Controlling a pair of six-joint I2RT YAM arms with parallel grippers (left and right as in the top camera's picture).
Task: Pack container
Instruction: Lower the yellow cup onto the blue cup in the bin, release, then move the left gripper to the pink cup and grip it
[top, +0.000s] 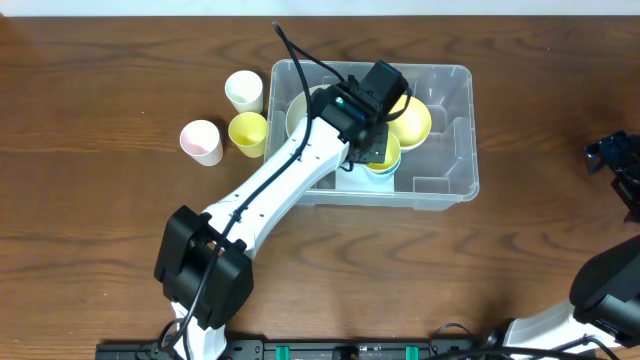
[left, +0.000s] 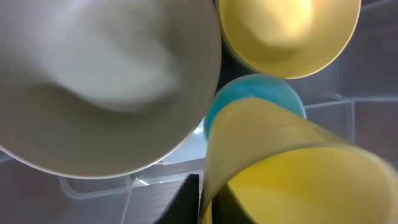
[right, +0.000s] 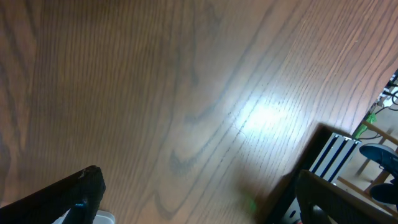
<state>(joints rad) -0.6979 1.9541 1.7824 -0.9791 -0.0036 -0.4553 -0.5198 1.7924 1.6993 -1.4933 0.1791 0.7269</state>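
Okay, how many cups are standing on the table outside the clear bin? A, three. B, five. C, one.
A: a white cup, a pink cup and a yellow cup stand on the table beside the bin.

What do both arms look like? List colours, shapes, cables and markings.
Left arm: slim white links, boxy black joint housings and base, a black cable looping over the wrist, and a small green light there. Right arm: the same white link and black housings. The right gripper has black fingers. No lettering is legible.
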